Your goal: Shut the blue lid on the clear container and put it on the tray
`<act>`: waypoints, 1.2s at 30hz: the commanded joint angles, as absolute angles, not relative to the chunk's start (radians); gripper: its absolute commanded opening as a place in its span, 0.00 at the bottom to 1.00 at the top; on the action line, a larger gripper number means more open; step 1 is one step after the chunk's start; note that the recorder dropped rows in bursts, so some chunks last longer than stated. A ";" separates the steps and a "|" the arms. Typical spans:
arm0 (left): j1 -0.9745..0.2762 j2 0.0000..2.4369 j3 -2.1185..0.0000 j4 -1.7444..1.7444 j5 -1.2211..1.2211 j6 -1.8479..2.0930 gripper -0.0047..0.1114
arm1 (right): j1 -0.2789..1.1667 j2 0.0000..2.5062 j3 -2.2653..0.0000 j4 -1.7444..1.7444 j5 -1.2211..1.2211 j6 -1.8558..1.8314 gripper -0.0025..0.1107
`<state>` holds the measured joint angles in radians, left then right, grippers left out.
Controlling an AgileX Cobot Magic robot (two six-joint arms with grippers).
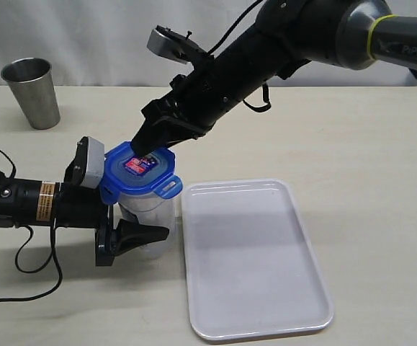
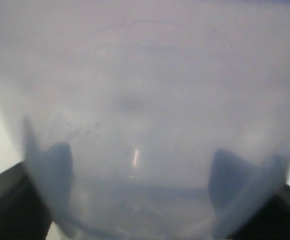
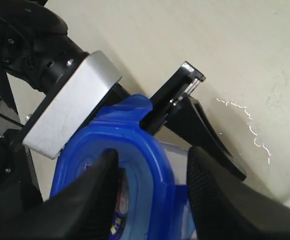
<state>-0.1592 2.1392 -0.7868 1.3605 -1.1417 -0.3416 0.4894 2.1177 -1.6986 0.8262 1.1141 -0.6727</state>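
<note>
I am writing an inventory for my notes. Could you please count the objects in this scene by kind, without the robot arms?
steel cup: 1
clear container: 1
blue lid: 1
white tray: 1
Total: 4

Bright even light; soft shadows; clear container (image 2: 145,100) blurred at left wrist.
</note>
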 commanded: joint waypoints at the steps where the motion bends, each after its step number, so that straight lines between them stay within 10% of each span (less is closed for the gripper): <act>1: -0.175 2.143 -0.793 1.318 -1.082 -0.347 0.04 | 0.535 2.208 -1.621 0.648 1.221 -0.703 0.36; 10: -0.175 2.143 -0.793 1.308 -1.046 -0.373 0.04 | 0.455 2.109 -1.698 0.624 1.221 -0.691 0.36; 16: -0.175 2.143 -0.793 1.294 -1.020 -0.390 0.04 | 0.421 2.019 -1.834 0.690 1.221 -0.695 0.55; 36: -0.175 2.143 -0.793 1.254 -1.022 -0.368 0.04 | 0.885 1.958 -1.711 -0.034 0.978 -0.374 0.51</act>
<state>-0.1757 2.1370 -0.7905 1.2796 -1.0982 -0.3661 0.8605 1.9582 -1.7315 0.0206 0.9779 -0.4390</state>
